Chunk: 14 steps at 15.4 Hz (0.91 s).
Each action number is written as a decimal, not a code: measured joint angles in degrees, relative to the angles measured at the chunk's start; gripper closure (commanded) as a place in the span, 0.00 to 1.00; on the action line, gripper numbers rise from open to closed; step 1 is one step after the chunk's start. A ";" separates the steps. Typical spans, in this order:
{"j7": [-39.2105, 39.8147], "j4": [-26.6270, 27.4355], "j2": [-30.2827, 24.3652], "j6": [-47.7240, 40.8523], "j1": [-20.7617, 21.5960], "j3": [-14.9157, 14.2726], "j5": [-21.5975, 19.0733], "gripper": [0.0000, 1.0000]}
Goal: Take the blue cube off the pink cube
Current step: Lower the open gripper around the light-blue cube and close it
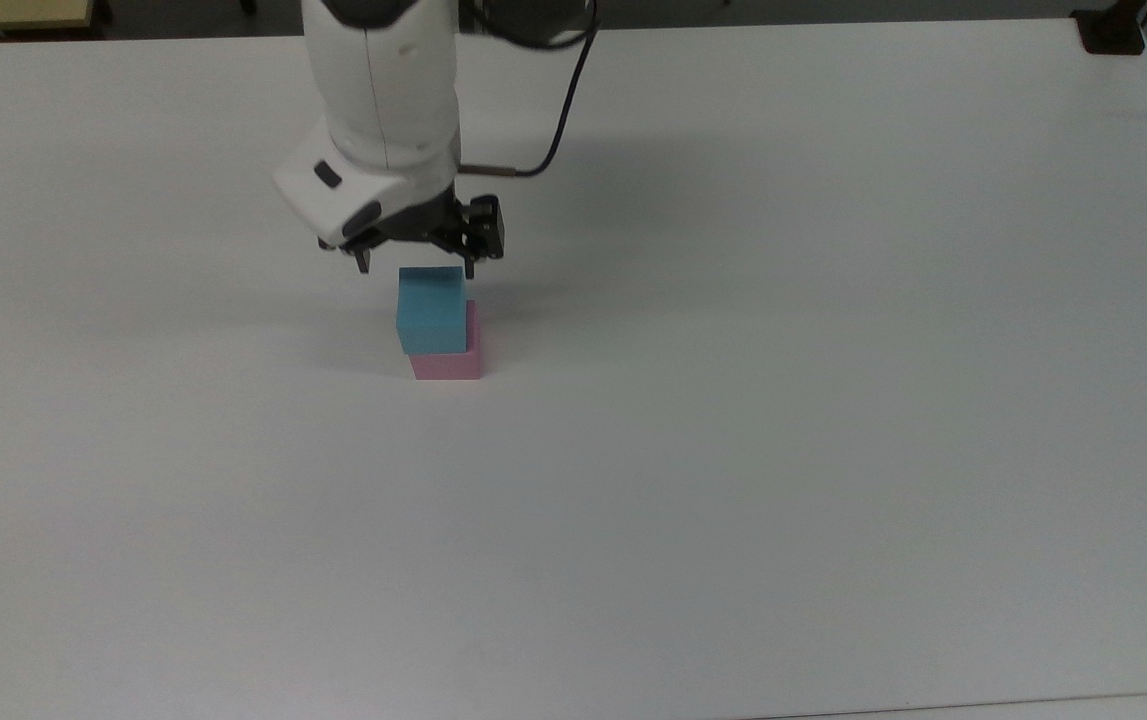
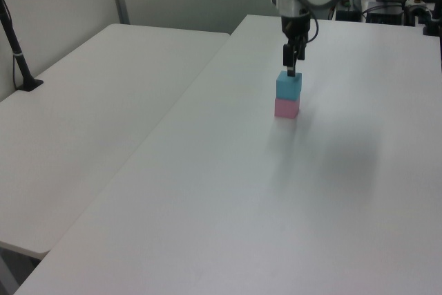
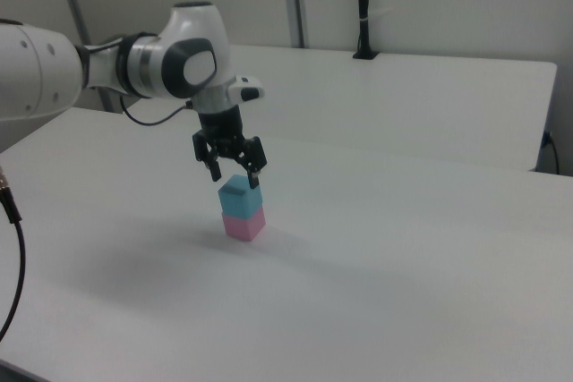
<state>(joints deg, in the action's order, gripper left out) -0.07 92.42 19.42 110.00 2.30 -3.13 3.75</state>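
The blue cube point(image 1: 430, 309) point(image 2: 289, 86) point(image 3: 237, 198) sits on top of the pink cube point(image 1: 449, 361) point(image 2: 286, 108) point(image 3: 243, 224) near the middle of the white table point(image 1: 783, 400). It is set slightly toward the top view's left on the pink cube. My gripper point(image 1: 417, 268) point(image 2: 291, 72) point(image 3: 236, 179) hangs open just above the blue cube. Its fingertips point(image 3: 218, 174) stand wide apart on either side of the cube's top, level with its upper edge or slightly above. Nothing is held.
A second white table point(image 2: 90, 101) adjoins on the left view's left, with a black post point(image 2: 17, 53) on it. A black mount point(image 1: 1111, 30) sits at the table's far corner on the top view's right. A cable point(image 1: 558, 120) trails from the arm.
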 measured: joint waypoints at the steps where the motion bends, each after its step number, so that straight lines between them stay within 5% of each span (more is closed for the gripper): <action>1: 0.00 -0.01 1.12 0.89 0.04 0.05 0.00 0.00; 4: 0.00 -0.03 3.23 2.56 0.12 0.32 0.00 0.02; 6: 0.00 -0.05 3.82 2.96 0.23 0.43 0.00 0.56; 8: 0.00 -0.05 3.96 2.97 0.23 0.45 0.00 0.81; 14: 0.00 -0.73 3.84 2.97 1.10 0.77 0.00 0.79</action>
<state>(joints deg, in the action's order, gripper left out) -0.07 91.69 23.26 112.97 3.40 -2.36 3.75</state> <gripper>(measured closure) 0.427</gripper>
